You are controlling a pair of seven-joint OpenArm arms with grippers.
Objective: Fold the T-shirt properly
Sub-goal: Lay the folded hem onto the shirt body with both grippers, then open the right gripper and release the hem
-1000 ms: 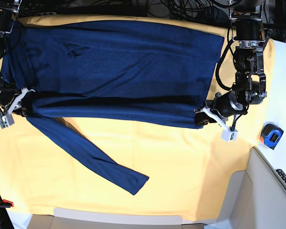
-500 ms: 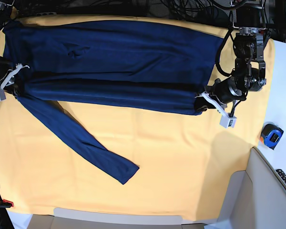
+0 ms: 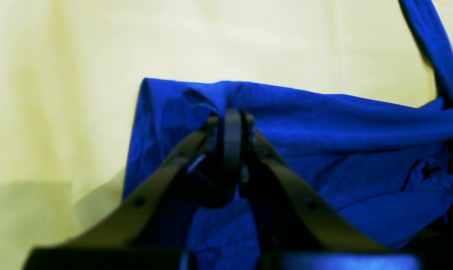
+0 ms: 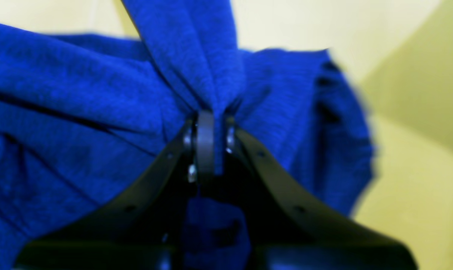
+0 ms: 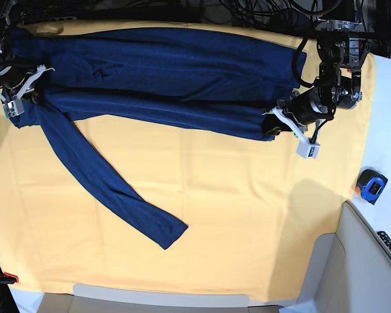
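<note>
The navy T-shirt (image 5: 163,72) lies stretched across the far half of the yellow cloth, its near edge lifted and doubled over toward the back. One long sleeve (image 5: 111,189) trails down toward the front. My left gripper (image 5: 274,125) is shut on the T-shirt's hem corner (image 3: 211,97) at the right. My right gripper (image 5: 25,99) is shut on the shoulder end at the left, where bunched fabric (image 4: 215,75) rises from between its closed fingers. The left gripper (image 3: 230,116) and right gripper (image 4: 207,120) both show jaws pressed together on cloth.
A yellow-orange table cloth (image 5: 234,215) covers the table. A blue and black tape measure (image 5: 371,186) lies at the right edge. A beige bin wall (image 5: 352,261) stands at the front right. Cables (image 5: 247,13) run along the back edge.
Both grippers have carried the T-shirt's near edge toward the back, narrowing the body into a band. The loose sleeve has dragged back and to the left with it.
</note>
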